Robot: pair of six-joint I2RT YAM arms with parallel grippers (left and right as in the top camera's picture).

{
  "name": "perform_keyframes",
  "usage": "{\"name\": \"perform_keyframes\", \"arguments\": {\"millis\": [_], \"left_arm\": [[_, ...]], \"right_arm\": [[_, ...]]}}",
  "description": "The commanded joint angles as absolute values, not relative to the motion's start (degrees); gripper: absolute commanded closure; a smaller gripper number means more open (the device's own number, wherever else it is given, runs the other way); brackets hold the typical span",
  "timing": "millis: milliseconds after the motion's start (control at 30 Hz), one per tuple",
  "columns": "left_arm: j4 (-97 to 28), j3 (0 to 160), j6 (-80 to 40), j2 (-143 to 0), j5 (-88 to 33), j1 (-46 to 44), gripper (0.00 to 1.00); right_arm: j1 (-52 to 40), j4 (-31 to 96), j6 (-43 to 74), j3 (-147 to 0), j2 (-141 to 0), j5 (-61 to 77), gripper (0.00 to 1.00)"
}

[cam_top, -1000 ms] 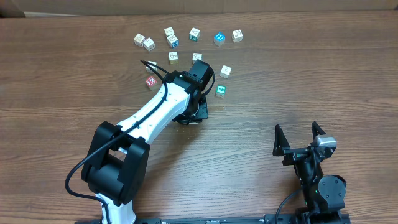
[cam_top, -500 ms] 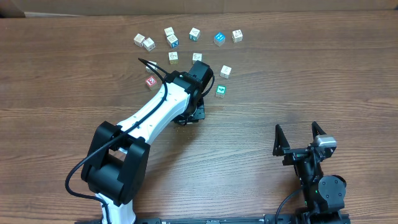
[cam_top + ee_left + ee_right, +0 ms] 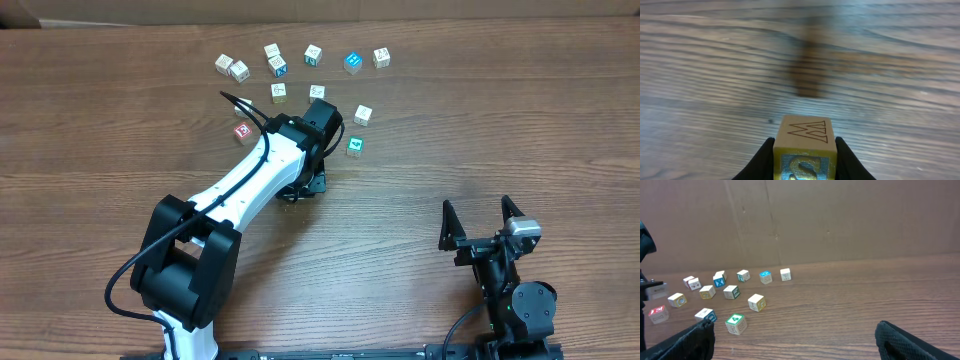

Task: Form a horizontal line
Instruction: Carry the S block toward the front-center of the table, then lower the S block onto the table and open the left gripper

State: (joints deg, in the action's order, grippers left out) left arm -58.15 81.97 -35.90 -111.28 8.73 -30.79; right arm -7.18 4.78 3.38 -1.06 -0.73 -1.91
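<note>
My left gripper (image 3: 805,162) is shut on a pale yellow letter cube (image 3: 805,137), which has a W on top and a gold S on its near face, held just above the bare wood. In the overhead view the left gripper (image 3: 302,187) hides that cube. A red cube (image 3: 242,130) lies to its left, and a teal-green cube (image 3: 354,146) and a white cube (image 3: 363,115) to its right. The cubes are scattered and no horizontal line shows. My right gripper (image 3: 484,222) stands open and empty at the near right, far from the cubes.
Several loose white and blue letter cubes (image 3: 313,54) are spread along the back of the table (image 3: 480,120). A brown cardboard wall (image 3: 840,220) stands behind them. The left arm (image 3: 240,195) crosses the middle. From the right wrist, the green cube (image 3: 735,324) is nearest.
The left gripper has slid a little to the left with the cube still in it. The right arm has not moved.
</note>
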Motion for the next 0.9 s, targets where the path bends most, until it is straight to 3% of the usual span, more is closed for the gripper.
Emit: {"name": "perform_keyframes", "arguments": {"millis": [0,367,867], "left_arm": [[-58.7,81.3,-39.9,-110.3,14.3,-31.1,0.95],[-59.7,80.7,-40.7,-110.3,12.9,-30.1,0.89],[-57.3,76.8,-33.1,-110.3,7.9,-25.1,0.92]], "right_arm": [[-7.4,4.6,3.1,-0.4,-0.2,-2.5,0.0],[-7.4,4.6,3.1,-0.4,-0.2,-2.5,0.0],[-7.4,4.6,3.1,-0.4,-0.2,-2.5,0.0]]}}
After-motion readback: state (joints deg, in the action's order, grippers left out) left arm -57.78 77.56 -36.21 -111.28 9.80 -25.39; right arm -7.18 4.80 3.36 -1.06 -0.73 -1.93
